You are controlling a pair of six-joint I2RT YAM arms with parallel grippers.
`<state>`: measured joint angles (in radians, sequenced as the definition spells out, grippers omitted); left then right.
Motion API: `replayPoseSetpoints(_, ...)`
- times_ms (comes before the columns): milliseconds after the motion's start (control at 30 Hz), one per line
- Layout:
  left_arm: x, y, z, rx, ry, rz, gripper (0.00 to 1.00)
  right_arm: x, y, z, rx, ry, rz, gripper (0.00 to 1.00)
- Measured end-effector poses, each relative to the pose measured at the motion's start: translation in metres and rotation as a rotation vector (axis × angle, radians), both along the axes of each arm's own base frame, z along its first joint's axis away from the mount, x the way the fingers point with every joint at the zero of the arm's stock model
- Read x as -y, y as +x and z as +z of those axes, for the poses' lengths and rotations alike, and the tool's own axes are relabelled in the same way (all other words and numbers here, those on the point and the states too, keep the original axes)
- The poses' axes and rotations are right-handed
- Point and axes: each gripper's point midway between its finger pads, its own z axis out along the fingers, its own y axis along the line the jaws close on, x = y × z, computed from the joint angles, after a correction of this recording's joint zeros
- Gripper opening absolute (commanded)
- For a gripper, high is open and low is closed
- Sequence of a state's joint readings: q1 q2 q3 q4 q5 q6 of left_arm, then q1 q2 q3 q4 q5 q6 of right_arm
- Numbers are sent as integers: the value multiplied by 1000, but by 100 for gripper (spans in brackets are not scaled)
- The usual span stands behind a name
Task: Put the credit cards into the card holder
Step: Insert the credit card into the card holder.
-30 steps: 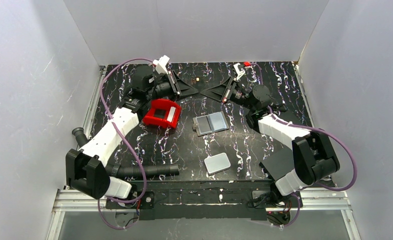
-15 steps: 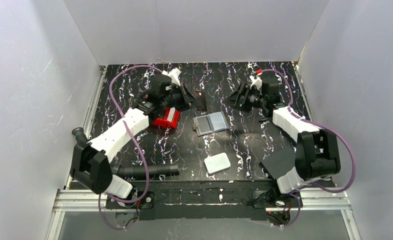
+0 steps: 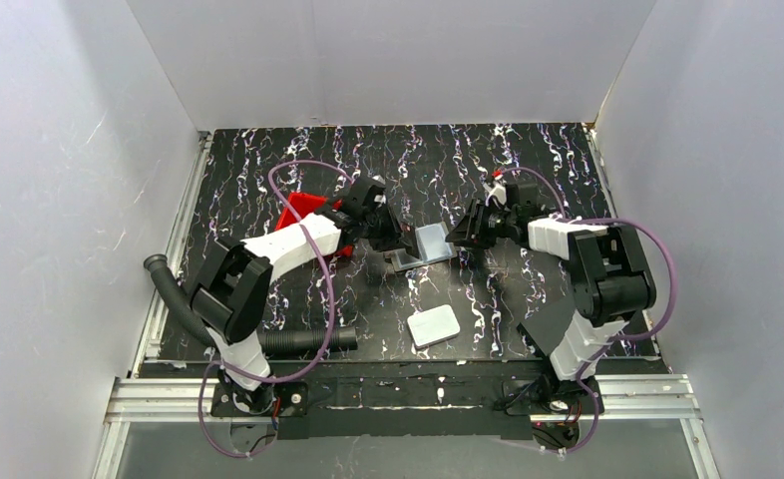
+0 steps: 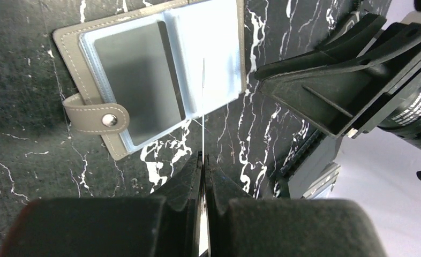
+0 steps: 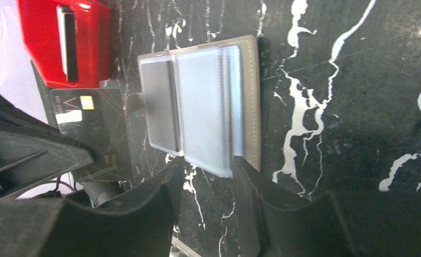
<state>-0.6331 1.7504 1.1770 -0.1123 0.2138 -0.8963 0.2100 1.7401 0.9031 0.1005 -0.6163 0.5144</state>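
Grey leather card holder [image 4: 149, 75] lies open on the black, white-veined table [image 3: 528, 160], white walls all round. Left wrist view: left pincer [image 4: 203, 159] clamped on a dark credit card [image 5: 93, 136], edge-on. Right wrist view shows its gold-chipped face, and the right pincer [image 5: 207, 160] parted at the holder's clear sleeves.

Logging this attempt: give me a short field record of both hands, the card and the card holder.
card holder: lying open, clear sleeves up
left hand: shut on a dark card with a gold chip
card: by the holder, not yet in a sleeve
right hand: open, fingertips at the holder's edge
red tray: left of the holder
white slab: apart from both hands
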Motion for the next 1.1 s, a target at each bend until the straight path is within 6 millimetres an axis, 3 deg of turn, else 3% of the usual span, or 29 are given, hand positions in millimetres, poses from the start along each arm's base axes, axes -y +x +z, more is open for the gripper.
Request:
replayPoseSetpoints(167,1,5,-10,-10,7,22,0,0,3,-19,-12,-14,3,34)
replayPoseSetpoints(433,1,9,-42,-59,46,40,0,-1,8,-25,11,-18,8,29)
replayPoseSetpoints(1100,11,21,-38,-57,-49,46,0,-10,13,-22,49,13,16,21)
